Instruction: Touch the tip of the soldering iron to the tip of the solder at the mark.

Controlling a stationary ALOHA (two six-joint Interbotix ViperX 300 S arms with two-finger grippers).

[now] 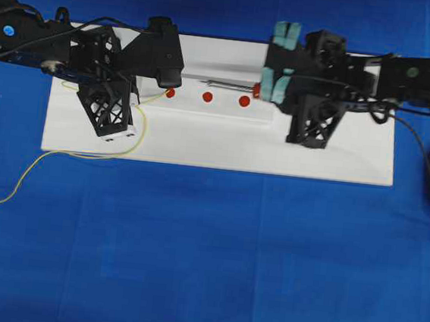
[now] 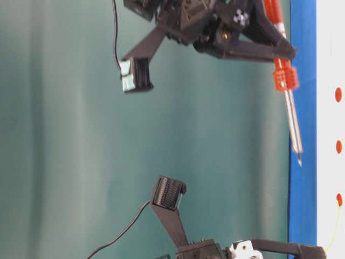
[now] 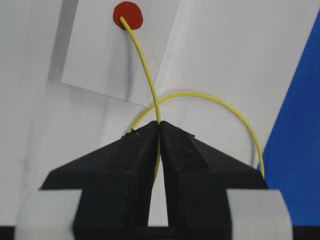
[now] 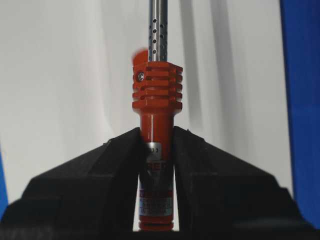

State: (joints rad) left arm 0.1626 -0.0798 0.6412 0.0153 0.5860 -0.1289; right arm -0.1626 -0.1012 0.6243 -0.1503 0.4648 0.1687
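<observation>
Left gripper [image 3: 159, 131] pressed together, pinching the solder [image 3: 145, 70]. Free end of solder resting on the leftmost red dot [image 3: 128, 15] of a white card [image 3: 100, 55]. Rest of the yellow wire looping behind the jaws, then trailing off the white board [image 1: 337, 161] onto the blue cloth [image 1: 205, 266] in the overhead view.

Right gripper [image 4: 156, 137] clamped on the iron [image 4: 156, 95] by its red handle, ribbed collar just past the fingers, perforated silver shaft pointing away. Overhead: iron lying level above the card, dark tip between the left and middle dots, clear of the solder end. Table-level view: tip hanging off the board, apart from it. Three red dots in a row between the two grippers.
</observation>
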